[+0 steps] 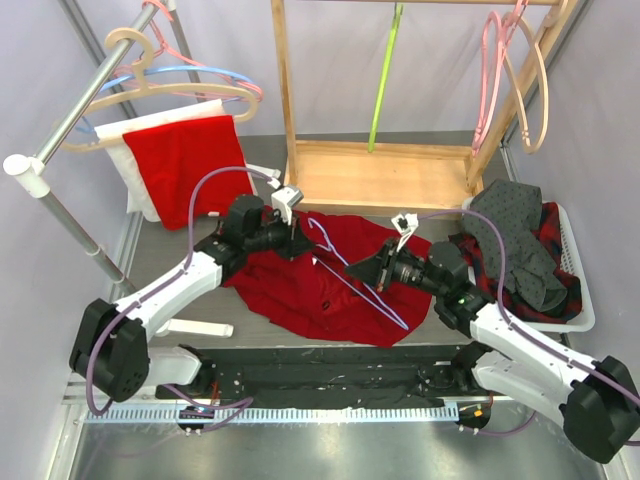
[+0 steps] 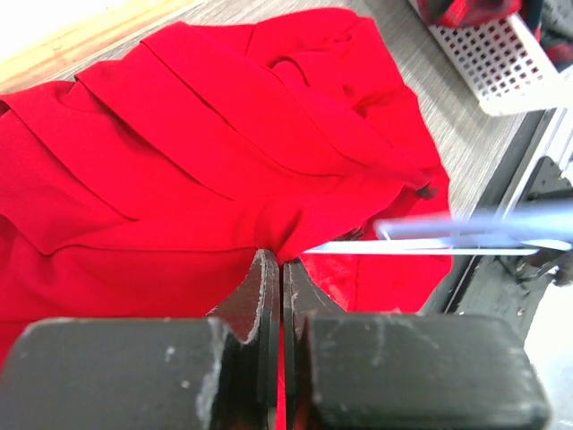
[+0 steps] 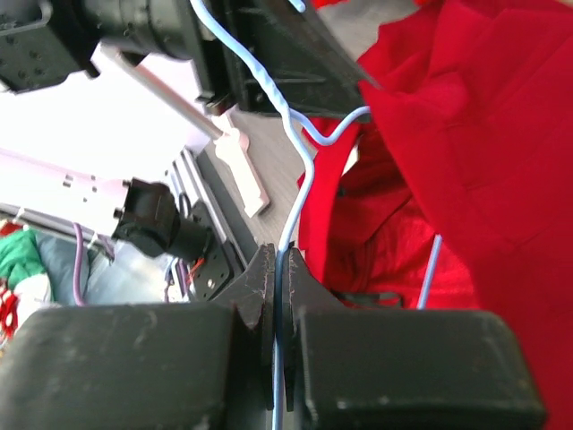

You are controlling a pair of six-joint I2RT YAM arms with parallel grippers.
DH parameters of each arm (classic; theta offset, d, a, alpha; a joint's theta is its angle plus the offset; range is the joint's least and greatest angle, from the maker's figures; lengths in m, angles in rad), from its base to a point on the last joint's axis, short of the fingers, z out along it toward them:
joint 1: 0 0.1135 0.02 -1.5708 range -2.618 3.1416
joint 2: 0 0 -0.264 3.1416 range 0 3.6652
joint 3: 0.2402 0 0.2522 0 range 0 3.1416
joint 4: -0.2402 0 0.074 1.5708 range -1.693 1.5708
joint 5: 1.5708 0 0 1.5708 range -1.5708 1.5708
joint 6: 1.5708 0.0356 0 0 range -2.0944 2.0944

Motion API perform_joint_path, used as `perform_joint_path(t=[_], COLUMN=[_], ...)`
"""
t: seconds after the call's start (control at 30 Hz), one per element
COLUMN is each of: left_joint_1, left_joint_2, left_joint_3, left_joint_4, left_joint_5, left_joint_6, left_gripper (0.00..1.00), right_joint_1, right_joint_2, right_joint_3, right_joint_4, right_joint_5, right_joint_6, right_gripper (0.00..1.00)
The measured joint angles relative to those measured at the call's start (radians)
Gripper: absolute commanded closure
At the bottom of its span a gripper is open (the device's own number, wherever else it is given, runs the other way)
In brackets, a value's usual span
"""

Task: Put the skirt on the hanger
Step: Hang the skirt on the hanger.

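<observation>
Our left fingers (image 2: pixel 261 300) are closed, pinching a fold of the red skirt (image 2: pixel 224 152) at their tips. Our right fingers (image 3: pixel 260 287) clamp the blue wire hanger (image 3: pixel 304 184), held over the skirt between them. The shallow pinch may slip, or the thin wire may twist. Right of the right fingers, a white basket (image 1: pixel 585 318) holds grey and plaid garments (image 1: pixel 520 245).

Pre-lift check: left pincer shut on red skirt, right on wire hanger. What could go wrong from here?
1. The left pincer grips only a small fold of the red skirt at its tips; the cloth could slip out on lifting.
2. The right pincer clamps the hanger by one thin wire, so it could swivel in the grip.
3. The hanger's hook sits close to the left pincer and could snag.
</observation>
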Motion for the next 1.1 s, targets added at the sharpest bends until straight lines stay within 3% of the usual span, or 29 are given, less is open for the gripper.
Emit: perform_joint_path(t=[0.27,0.63,0.77,0.8,0.97,1.1], left_joint_1=[-0.019,-0.025,-0.026,-0.026,-0.026,-0.027], left_joint_2=[-0.054,-0.162,-0.164,-0.164,-0.164,-0.164], left_joint_3=[0.021,0.085,0.104,0.108,0.15,0.192], left_joint_4=[-0.049,-0.105,-0.111,-0.116,-0.138,-0.171], left_joint_5=[-0.022,0.032,0.087,0.098,0.174,0.19], left_joint_6=[-0.051,-0.069,-0.066,-0.064,-0.049,-0.026], left_gripper=[1.0,0.99,0.85,0.73,0.39,0.3], right_joint_1=[-0.13,-0.148,-0.153,-0.153,-0.155,-0.155], right_joint_2=[0.074,0.114,0.104,0.098,0.071,0.064], right_joint_3=[-0.084,-0.087,-0.086,-0.086,-0.086,-0.086], right_joint_4=[0.256,0.496,0.529,0.533,0.571,0.61], right_joint_5=[-0.105,-0.243,-0.272,-0.277,-0.285,-0.282], right_joint_6=[0.12,0.253,0.292,0.301,0.33,0.342], right_gripper=[0.99,0.99,0.99,0.99,0.99,0.99])
